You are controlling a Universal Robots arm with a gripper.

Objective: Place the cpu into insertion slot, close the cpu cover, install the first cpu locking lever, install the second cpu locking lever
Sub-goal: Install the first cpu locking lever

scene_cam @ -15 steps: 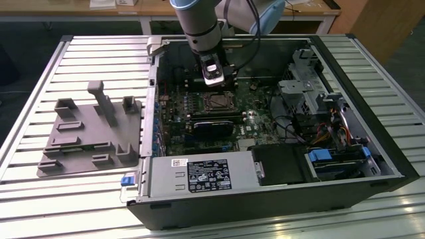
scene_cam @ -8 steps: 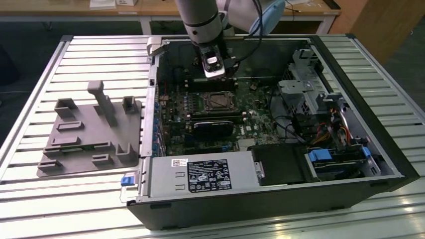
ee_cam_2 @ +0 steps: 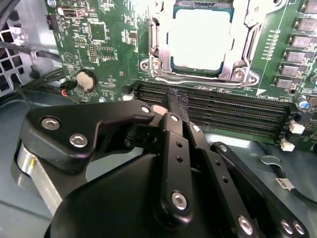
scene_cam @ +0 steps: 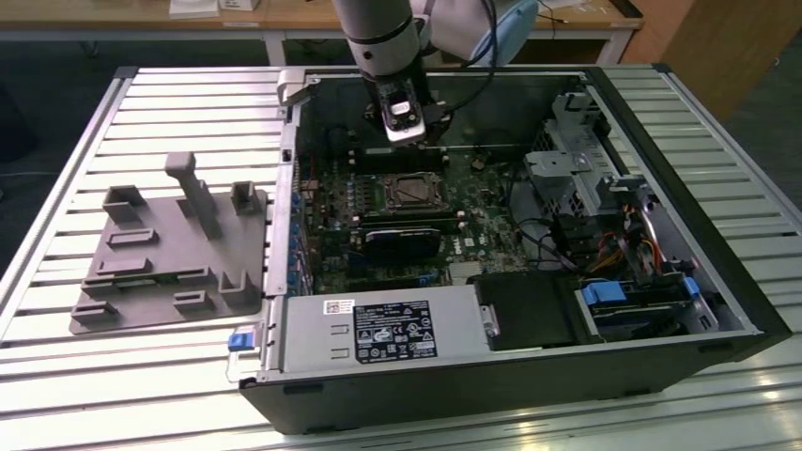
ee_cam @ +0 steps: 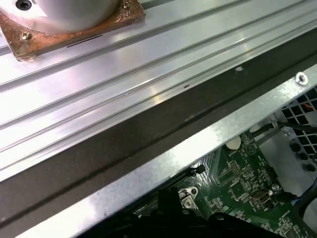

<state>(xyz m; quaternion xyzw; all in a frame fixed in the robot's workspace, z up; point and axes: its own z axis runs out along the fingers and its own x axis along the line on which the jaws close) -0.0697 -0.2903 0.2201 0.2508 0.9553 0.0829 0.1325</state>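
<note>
Pincer (ee_cam_2: 173, 100) clenched on nothing, poised over long memory slots (ee_cam_2: 233, 111) just beside socket (scene_cam: 408, 192). Chip (ee_cam_2: 200, 37) seated in socket, bright face up, cover plate (ee_cam_2: 198, 75) lying flat around it. All inside open computer case (scene_cam: 501, 387) on slatted worktop (scene_cam: 150, 103).

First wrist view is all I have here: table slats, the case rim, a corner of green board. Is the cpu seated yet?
Observer: Yes. In the second wrist view the cpu is seated, pale face up.
Operator: Cover down?
Observer: The cpu cover lies flat around the chip, which shows through its window.
Operator: And the gripper?
Observer: In the exterior view the gripper hangs inside the open case, just beyond the insertion slot, shut and empty.
</note>
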